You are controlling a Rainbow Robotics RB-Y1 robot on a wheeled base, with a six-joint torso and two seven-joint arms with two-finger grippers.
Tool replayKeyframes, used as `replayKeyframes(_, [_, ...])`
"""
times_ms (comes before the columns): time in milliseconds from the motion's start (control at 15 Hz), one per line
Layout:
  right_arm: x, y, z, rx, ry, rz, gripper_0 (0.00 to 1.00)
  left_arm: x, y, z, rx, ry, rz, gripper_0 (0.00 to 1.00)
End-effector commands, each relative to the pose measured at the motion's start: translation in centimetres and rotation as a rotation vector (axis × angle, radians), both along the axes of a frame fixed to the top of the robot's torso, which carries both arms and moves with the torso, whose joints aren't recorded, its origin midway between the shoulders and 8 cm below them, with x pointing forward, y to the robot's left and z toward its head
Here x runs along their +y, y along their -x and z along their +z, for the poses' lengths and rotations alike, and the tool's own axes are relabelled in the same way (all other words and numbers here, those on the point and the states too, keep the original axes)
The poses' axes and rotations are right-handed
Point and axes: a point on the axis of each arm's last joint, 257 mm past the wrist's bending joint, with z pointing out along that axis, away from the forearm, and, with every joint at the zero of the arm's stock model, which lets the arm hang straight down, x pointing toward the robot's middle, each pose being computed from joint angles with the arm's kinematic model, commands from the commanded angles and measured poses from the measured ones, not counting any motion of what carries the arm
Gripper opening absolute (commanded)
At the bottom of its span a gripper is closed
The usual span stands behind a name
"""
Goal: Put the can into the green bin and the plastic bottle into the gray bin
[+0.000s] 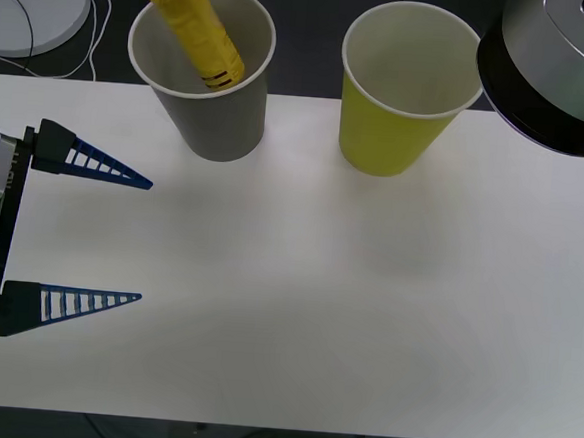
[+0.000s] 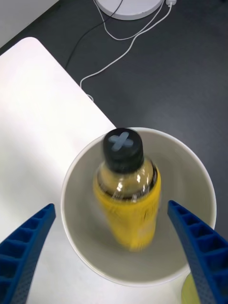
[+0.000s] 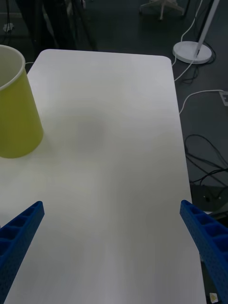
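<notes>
The plastic bottle, yellow with a black cross-topped cap, is dropping into the gray bin at the table's far left. From the right wrist view I look straight down on the bottle within the gray bin's rim. My right gripper hangs open above it, one finger on each side, apart from the bottle. To the right of the gray bin stands the green bin, upright. At the table's left edge my left gripper is open and holds nothing. The can is out of view.
My right arm's silver and black body looms over the far right corner. A white round lamp base and cables lie on the floor behind the table. The white table stretches bare in front of the bins.
</notes>
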Motion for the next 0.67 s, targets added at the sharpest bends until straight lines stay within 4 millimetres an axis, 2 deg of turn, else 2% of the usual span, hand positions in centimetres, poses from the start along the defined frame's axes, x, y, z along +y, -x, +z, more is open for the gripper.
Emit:
replayKeyframes(67, [0.03, -0.01, 0.03, -0.001, -0.001, 0.001, 1.0, 0.0, 0.0, 0.0, 0.0, 0.0, 0.0, 1.0])
replayKeyframes(667, [0.11, 0.06, 0.1, 0.0, -0.003, 0.002, 1.0, 0.0, 0.0, 0.0, 0.0, 0.0, 0.0, 1.0])
